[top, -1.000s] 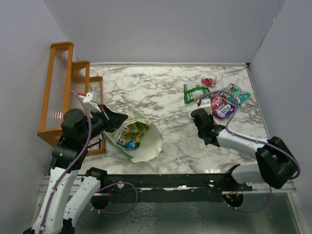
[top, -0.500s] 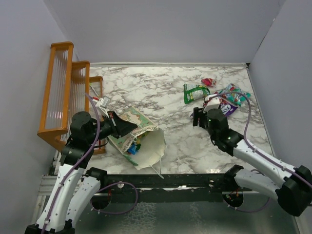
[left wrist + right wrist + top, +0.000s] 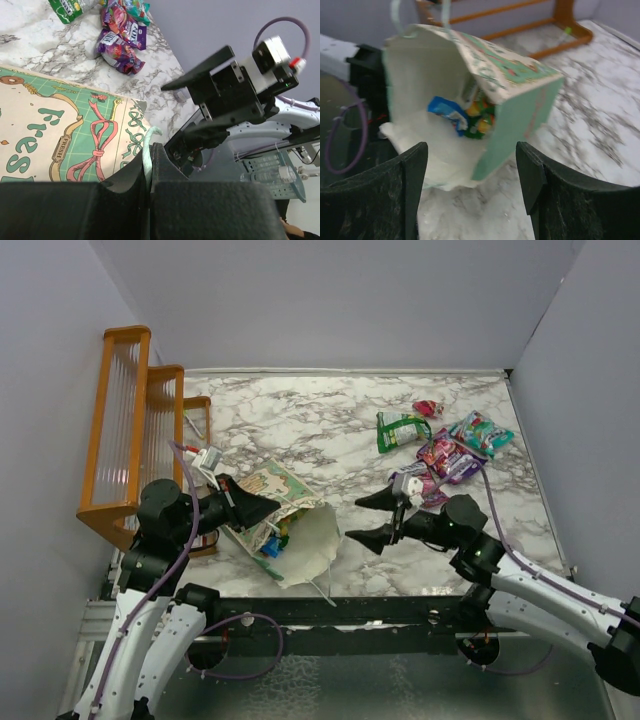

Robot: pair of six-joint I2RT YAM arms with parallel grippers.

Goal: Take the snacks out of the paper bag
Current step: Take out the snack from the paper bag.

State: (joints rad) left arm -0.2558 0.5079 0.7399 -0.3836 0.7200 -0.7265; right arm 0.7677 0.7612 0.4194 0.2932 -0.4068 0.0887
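Your left fingers (image 3: 262,507) are clamped shut on a string handle of the paper bag (image 3: 268,483). In the left wrist view the fingers (image 3: 159,167) pinch that handle, a pale string running down between them. Your right fingers (image 3: 365,500) are spread wide with nothing between them, tips aimed at the bag mouth from just beside it and not touching it. In the right wrist view those fingers (image 3: 410,190) frame the opening. The bag lies on its side on the marble tabletop (image 3: 300,420), near your left arm, with the cream printed panel (image 3: 60,135) facing up. The white inside and the mouth turn toward the right arm and the near edge. From the right wrist the bag (image 3: 520,95) looks crumpled at the lower lip, and its handles stick up at the top. Snacks in the bag (image 3: 470,117) sit deep in the mouth as a blue, yellow and green jumble; I can't count them. The same cluster shows from the top camera (image 3: 275,535). Other packets lie on the tabletop, far right and well apart from the bag. There is a green packet (image 3: 400,430), a small red packet (image 3: 427,408) just behind it, and a teal packet (image 3: 482,432). Pink-purple packets (image 3: 445,455) touch the teal one. The left wrist view also catches the pink-purple ones (image 3: 120,42). The orange wooden rack (image 3: 125,420) stands at the left edge, behind your left arm.
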